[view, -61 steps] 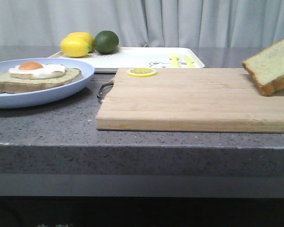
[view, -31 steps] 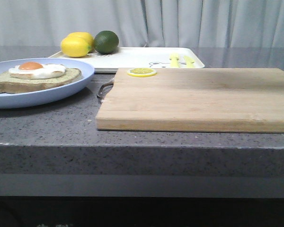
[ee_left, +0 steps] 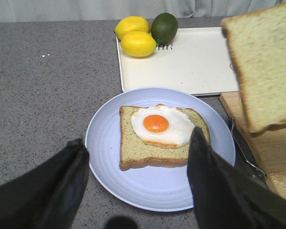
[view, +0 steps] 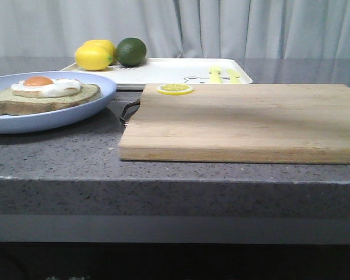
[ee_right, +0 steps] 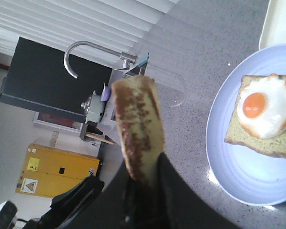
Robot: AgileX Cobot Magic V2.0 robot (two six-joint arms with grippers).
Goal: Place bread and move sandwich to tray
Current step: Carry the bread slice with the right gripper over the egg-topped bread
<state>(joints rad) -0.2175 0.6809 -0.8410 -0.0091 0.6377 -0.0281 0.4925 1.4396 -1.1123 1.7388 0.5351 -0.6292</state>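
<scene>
Since earlier, our right pincer [ee_right: 143,191] has lifted the bread [ee_right: 136,129], pinching it; left pincer [ee_left: 138,183] spread over the sandwich [ee_left: 157,136].

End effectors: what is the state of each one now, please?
Left end effector: open, holding nothing, above the plate.
Right end effector: closed on the bread.

left gripper [ee_left: 138,176]: two broad matte-black tapered fingers | right gripper [ee_right: 143,191]: smooth black fingers, dark body behind
</scene>
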